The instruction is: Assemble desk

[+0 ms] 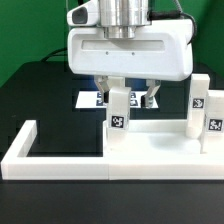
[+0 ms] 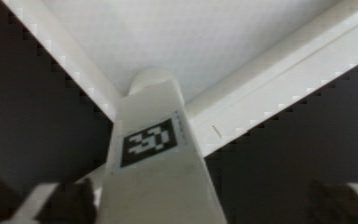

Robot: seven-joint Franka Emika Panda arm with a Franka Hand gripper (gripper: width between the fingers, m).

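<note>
The white desk tabletop [image 1: 155, 142] lies flat against the border frame. One square white leg [image 1: 118, 112] with a black-and-white tag stands upright at the tabletop's corner on the exterior view's left. Two more tagged legs [image 1: 201, 104] [image 1: 213, 127] stand at its other end. My gripper [image 1: 130, 97] hangs over the first leg, fingers open on either side of its top. In the wrist view the leg [image 2: 155, 150] runs from the tabletop [image 2: 229, 30] corner up between my fingers [image 2: 48, 200], close to one finger and clear of the other. The gripper [image 2: 194, 208] is open.
The long white U-shaped border frame [image 1: 55, 168] runs along the front and up the exterior view's left side. The marker board [image 1: 90, 99] lies behind the gripper on the black table.
</note>
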